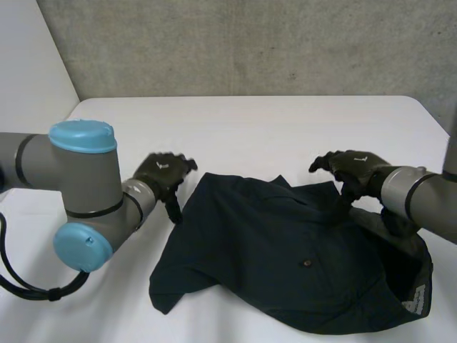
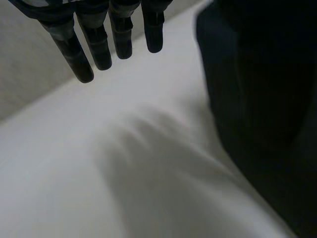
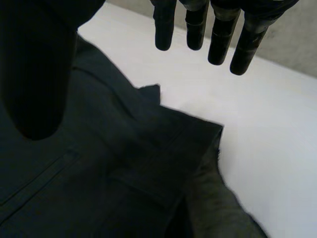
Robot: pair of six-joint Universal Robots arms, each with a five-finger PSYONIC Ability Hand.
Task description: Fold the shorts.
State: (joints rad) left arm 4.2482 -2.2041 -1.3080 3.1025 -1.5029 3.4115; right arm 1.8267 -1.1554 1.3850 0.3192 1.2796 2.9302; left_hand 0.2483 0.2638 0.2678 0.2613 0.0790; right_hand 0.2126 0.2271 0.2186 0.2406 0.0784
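Observation:
Dark navy shorts (image 1: 285, 257) lie crumpled on the white table (image 1: 250, 128), with a button in the middle and a label at the near right edge. My left hand (image 1: 163, 175) hovers just left of the shorts' far left corner, fingers (image 2: 99, 47) straight, over bare table with the shorts (image 2: 267, 99) beside it. My right hand (image 1: 353, 168) hangs above the shorts' far right edge, fingers (image 3: 218, 39) straight and holding nothing; the cloth (image 3: 109, 168) lies under its palm, and its thumb (image 3: 37, 74) is apart from the fingers.
A grey concrete wall (image 1: 250, 43) stands behind the table's far edge. Bare tabletop stretches beyond the shorts and to their left. The shorts' near edge reaches close to the table's front.

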